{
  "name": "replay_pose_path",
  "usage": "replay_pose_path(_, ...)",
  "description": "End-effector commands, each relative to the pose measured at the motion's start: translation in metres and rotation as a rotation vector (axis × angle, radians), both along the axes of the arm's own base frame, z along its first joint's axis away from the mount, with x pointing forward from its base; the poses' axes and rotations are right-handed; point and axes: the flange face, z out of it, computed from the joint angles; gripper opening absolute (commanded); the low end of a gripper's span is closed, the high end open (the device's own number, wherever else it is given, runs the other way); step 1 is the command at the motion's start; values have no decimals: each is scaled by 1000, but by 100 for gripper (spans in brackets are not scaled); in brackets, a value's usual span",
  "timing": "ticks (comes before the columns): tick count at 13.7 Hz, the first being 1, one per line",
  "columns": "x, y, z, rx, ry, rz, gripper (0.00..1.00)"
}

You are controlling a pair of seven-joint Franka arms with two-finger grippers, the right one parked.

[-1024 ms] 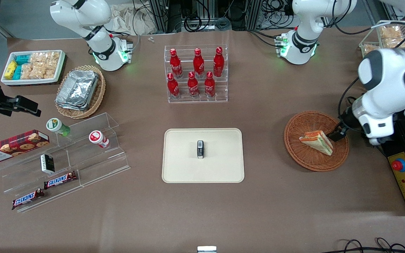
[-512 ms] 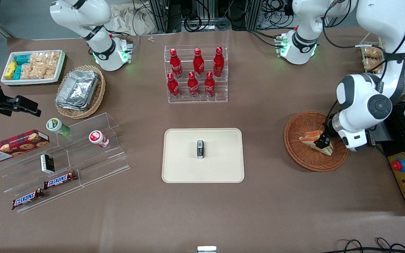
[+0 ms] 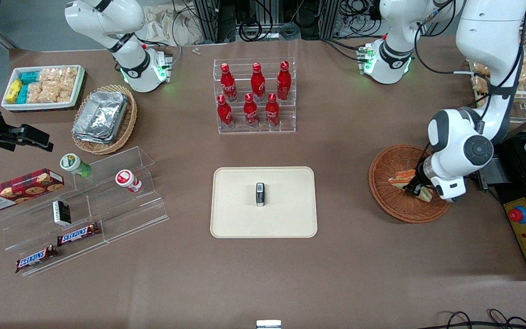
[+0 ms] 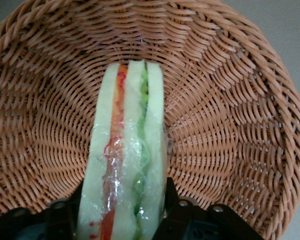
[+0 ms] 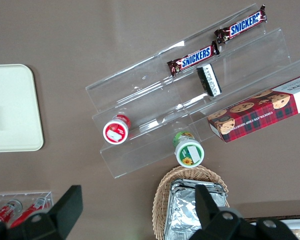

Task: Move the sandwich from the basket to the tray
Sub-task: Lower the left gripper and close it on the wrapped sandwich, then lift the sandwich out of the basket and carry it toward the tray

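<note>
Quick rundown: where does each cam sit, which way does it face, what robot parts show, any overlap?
Front: high, facing both arms across the table; gripper low over the basket.
Left wrist: looks down past its jaws, one each side of the sandwich.
Right wrist: looks down at the snack racks; parked jaws show.
Shared: front and right wrist both show the tray.

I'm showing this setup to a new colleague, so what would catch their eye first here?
Probably the left arm's end effector down in the reddish-brown basket, one finger on each side of the sandwich. Next, the red bottles in a clear rack, farther from the camera than the cream tray.
</note>
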Motion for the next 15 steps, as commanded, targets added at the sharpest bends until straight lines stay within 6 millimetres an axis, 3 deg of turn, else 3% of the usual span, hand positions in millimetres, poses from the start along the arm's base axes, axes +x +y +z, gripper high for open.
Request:
replay_pose_path(1,3,-3,11,7,-27,4,0)
replay_pose_path(4,9,-8,85,7,-5,-110,0)
replay_pose_path(8,20,-9,217,-44,80,-316,0)
replay_pose_path(9,23,-14,240,-57,85,-379,0)
replay_pose_path(10,25,-31,259,-83,60,-459,0)
replay_pose_path(12,26,-71,275,-115,13,-606,0)
replay_pose_path(13,26,-105,280,-116,-6,-712,0)
replay_pose_path(15,32,-161,273,-124,-67,-841,0)
